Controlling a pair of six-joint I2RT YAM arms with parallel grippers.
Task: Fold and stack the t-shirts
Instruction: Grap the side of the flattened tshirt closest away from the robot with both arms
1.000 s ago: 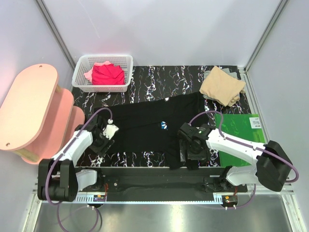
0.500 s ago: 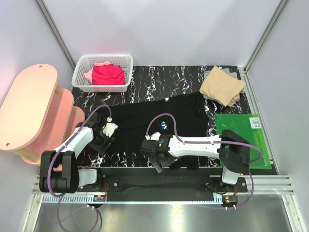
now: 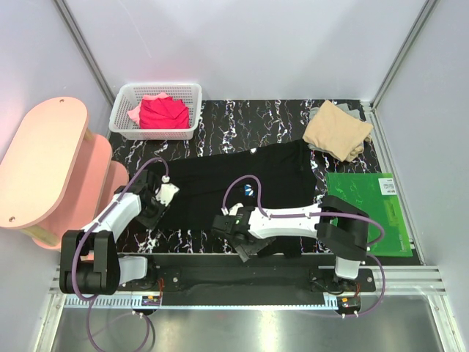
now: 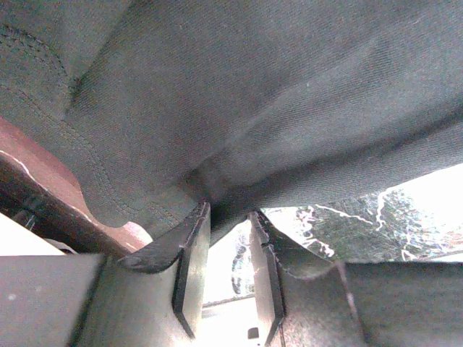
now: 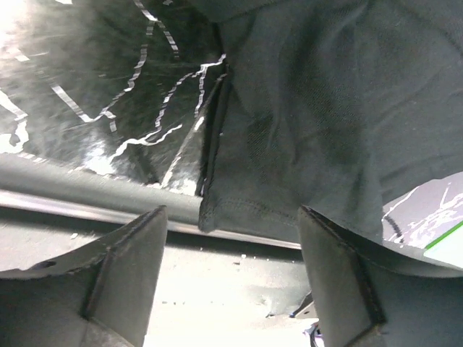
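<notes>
Basket of white mesh is sitting at the 11 o'clock corner of the marble table, holding a bunched red t-shirt and a pink t-shirt. At 8 o'clock the left gripper is pinching a tented fold of the black t-shirt, its jaws nearly together on the cloth. That shirt is lying spread across the middle of the table, its small round blue-and-white print facing up. At 6 o'clock the right gripper is straddling the shirt's near hem, jaws spread wide and holding nothing. A folded tan t-shirt is resting at 1 o'clock, with a green board lying at 4 o'clock.
</notes>
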